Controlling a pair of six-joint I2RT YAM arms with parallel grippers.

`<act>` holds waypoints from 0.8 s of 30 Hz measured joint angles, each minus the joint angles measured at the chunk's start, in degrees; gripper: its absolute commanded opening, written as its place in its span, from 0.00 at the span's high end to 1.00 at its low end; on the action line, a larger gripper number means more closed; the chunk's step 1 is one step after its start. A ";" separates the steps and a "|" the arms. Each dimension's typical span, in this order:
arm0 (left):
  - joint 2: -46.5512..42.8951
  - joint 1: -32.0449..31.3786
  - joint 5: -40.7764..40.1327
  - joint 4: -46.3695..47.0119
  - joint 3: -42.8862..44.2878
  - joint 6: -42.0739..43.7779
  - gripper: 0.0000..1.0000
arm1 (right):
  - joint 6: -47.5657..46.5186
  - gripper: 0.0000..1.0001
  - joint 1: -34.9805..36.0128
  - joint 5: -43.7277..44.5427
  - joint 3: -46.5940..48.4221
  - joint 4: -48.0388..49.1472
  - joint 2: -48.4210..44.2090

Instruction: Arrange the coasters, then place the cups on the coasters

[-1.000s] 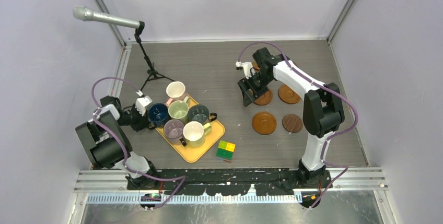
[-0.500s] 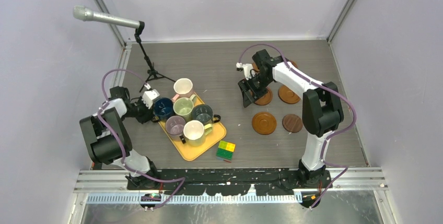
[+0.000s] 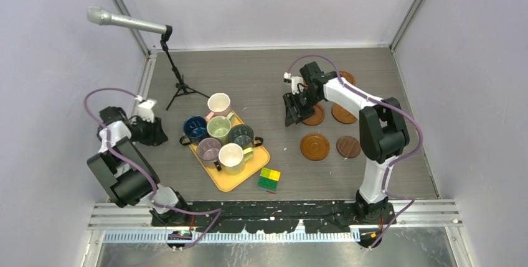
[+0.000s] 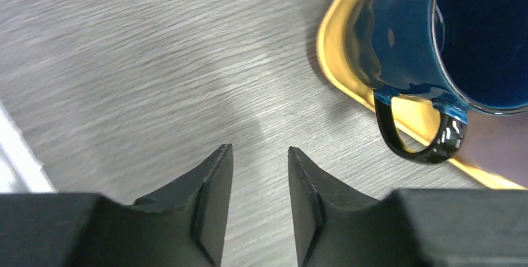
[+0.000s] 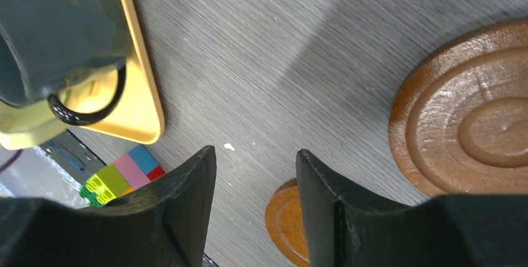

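On the grey wood-grain bench (image 3: 249, 80), six cups (image 3: 231, 155) crowd a yellow tray (image 3: 243, 184) left of centre, and the coasters (image 3: 314, 146) lie grouped to the right. The left pincer (image 4: 259, 150) is slightly parted and empty near the dark blue cup (image 4: 436, 37). The right pincer (image 5: 255, 150) is open and empty beside the coasters.

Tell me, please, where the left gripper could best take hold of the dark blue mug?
Probably its handle, approached from the table's left. The dark blue mug stands upright at the tray's left corner, the loop jutting over the tray edge toward the left gripper; other mugs crowd its right side.
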 measured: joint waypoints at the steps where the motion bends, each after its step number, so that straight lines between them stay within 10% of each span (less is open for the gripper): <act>1: -0.52 1.46 0.61 -0.90 0.87 -1.68 0.57 | 0.72 0.46 0.15 -0.17 0.00 0.63 0.00; 14: -14.78 7.19 8.07 -11.15 4.57 -25.68 0.51 | 6.75 0.48 6.05 -2.27 6.03 3.19 7.23; 24: -8.44 7.19 9.01 -13.77 7.69 -29.22 0.51 | 8.31 0.49 8.70 -2.71 12.52 3.21 13.44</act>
